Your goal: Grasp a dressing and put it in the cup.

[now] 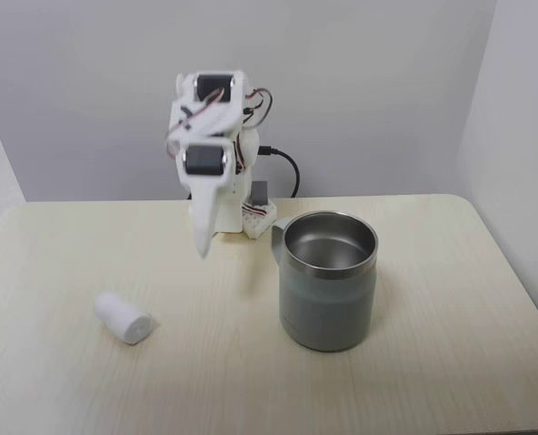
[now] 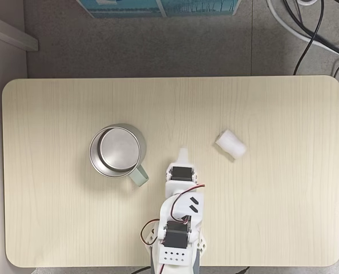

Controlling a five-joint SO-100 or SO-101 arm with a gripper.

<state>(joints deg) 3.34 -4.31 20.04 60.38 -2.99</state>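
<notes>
Seen from above, the clenched, empty claw (image 2: 182,154) hangs mid-desk (image 2: 283,228) — dressing (image 2: 231,144) lying free at its two o'clock, cup (image 2: 117,151) standing open-mouthed at nine, ready to receive.

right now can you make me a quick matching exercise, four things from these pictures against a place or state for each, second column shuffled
Things:
1. dressing
2. cup
3. claw
4. table

Places or states:
A. hangs above the table, holding nothing
B. upright, nothing visible inside
C. pale wood grain with rounded corners
D. lying on its side on the table, apart from the mug

Pairs: 1-D, 2-B, 3-A, 4-C

In the fixed view from above, the dressing lies right of the claw and the cup left of it.
</notes>
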